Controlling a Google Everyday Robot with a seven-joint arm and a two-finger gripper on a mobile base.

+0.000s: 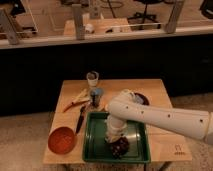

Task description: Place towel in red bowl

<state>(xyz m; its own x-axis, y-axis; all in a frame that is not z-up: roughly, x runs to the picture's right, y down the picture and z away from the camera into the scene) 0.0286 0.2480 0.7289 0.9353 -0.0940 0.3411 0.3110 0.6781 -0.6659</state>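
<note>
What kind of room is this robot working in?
Probably an office or lab test area: office chairs stand behind a glass partition, and a small wooden table holds props. The gripper hangs inside the green tray.
</note>
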